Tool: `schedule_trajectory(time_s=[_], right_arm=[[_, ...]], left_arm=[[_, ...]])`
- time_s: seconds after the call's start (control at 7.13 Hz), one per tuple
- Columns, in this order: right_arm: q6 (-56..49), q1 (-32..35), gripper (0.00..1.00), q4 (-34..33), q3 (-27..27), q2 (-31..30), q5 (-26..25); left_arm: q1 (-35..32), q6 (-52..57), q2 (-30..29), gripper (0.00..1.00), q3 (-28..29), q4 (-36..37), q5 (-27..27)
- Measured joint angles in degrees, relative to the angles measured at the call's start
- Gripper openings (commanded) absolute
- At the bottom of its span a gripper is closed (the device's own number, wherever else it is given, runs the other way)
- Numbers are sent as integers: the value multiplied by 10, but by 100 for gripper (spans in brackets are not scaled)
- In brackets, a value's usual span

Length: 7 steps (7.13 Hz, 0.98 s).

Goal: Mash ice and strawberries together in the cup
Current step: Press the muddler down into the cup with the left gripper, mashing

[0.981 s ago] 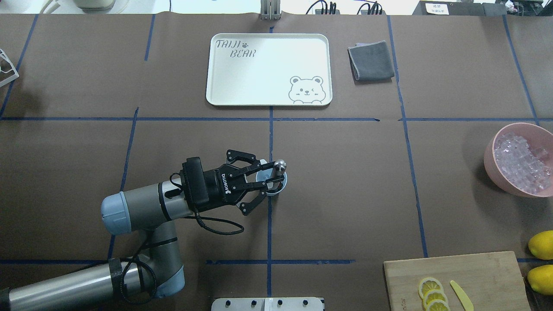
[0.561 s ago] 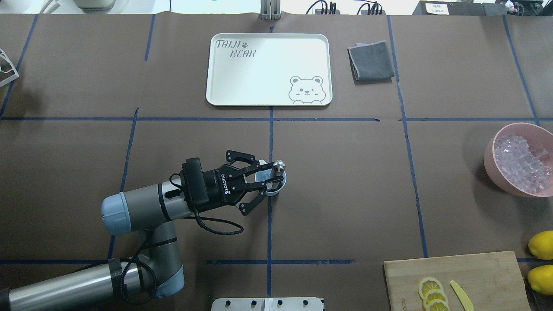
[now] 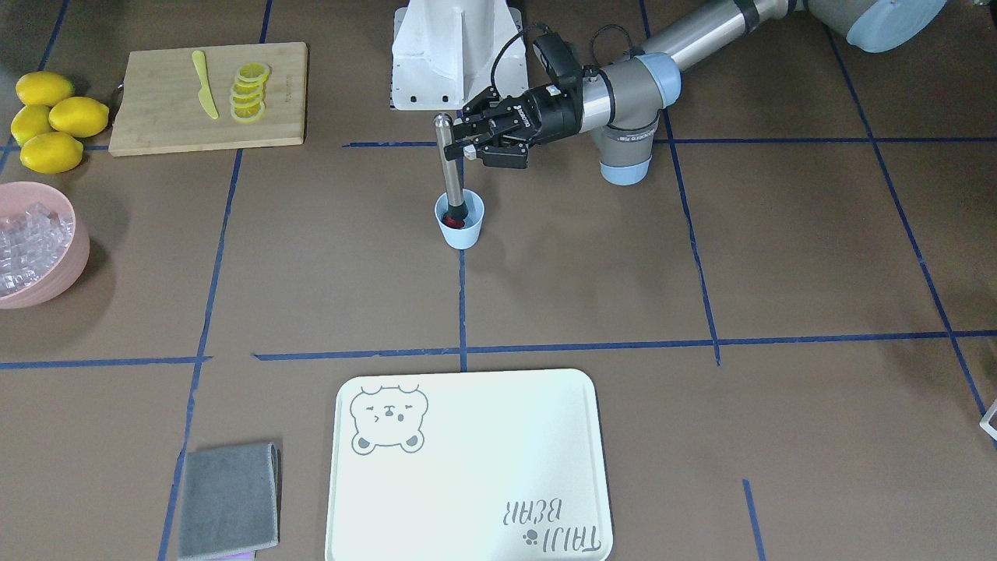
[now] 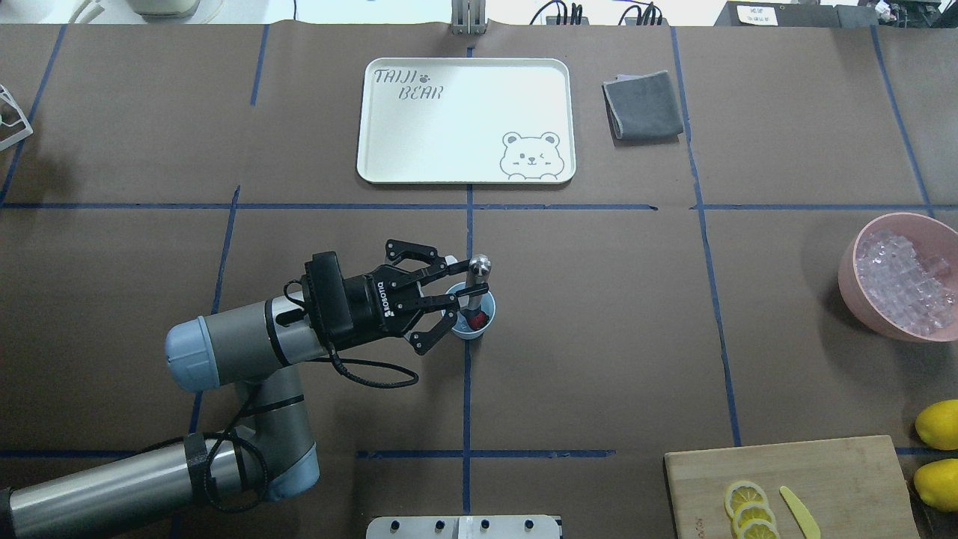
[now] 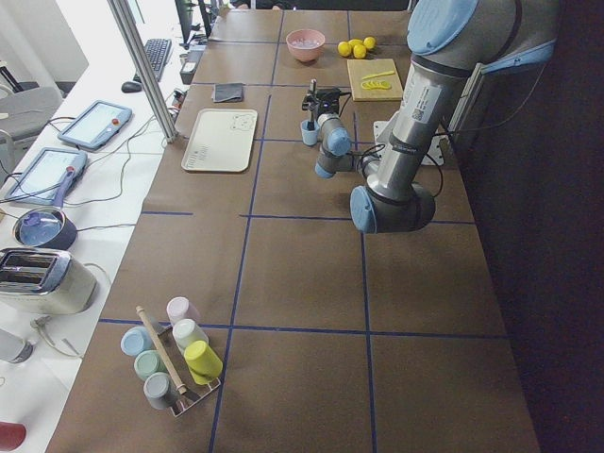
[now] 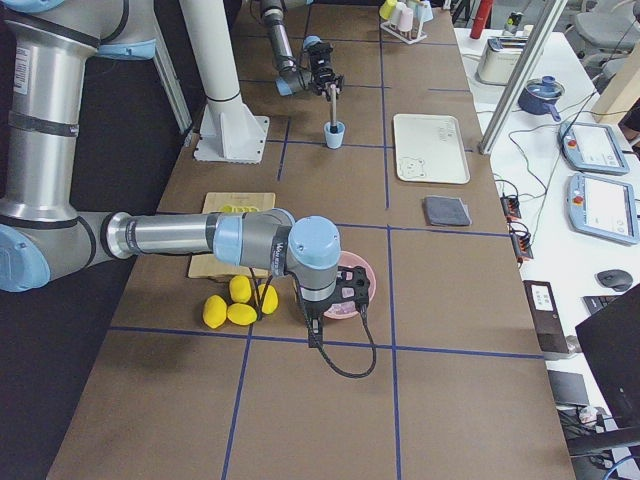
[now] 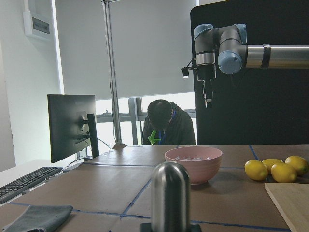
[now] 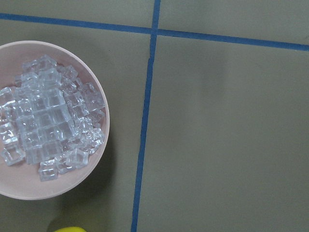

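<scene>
The light blue cup point(image 4: 485, 327) point(image 3: 461, 232) stands near the table's middle, on a blue tape line. A red strawberry point(image 4: 476, 321) point(image 3: 452, 224) lies inside it. My left gripper point(image 4: 455, 283) point(image 3: 459, 140) is shut on the upper part of a steel muddler point(image 4: 477, 273) point(image 3: 449, 167). The muddler stands upright with its lower end in the cup. Ice point(image 4: 902, 281) point(image 8: 46, 123) fills the pink bowl point(image 4: 849, 262) at the right edge; I see none in the cup. My right gripper point(image 6: 345, 293) hangs over that bowl; I cannot tell whether it is open or shut.
A white bear tray point(image 4: 464, 177) and a grey cloth point(image 4: 644, 105) lie at the far side. A cutting board point(image 4: 823, 479) with lemon slices and a yellow knife sits front right, with whole lemons point(image 4: 939, 423) beside it. A cup rack point(image 5: 175, 363) stands far left.
My left gripper has shifted a little up and away with the muddler. The muddler's shaft now shows and the strawberry in the cup is partly in view.
</scene>
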Motion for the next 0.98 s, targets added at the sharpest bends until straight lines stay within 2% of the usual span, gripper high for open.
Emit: schedule_trajectory(time_s=[0.28,0.42,0.98], right_arm=[[0,0,100,0,1,0,0],[0,0,100,0,1,0,0],[0,0,100,0,1,-1,0]], left_arm=[[-19,-14,1,2,-33,38,-2],[-25,-19,3,2,-63,79,-2],[-34,-26,16,0,-211,364,-3]])
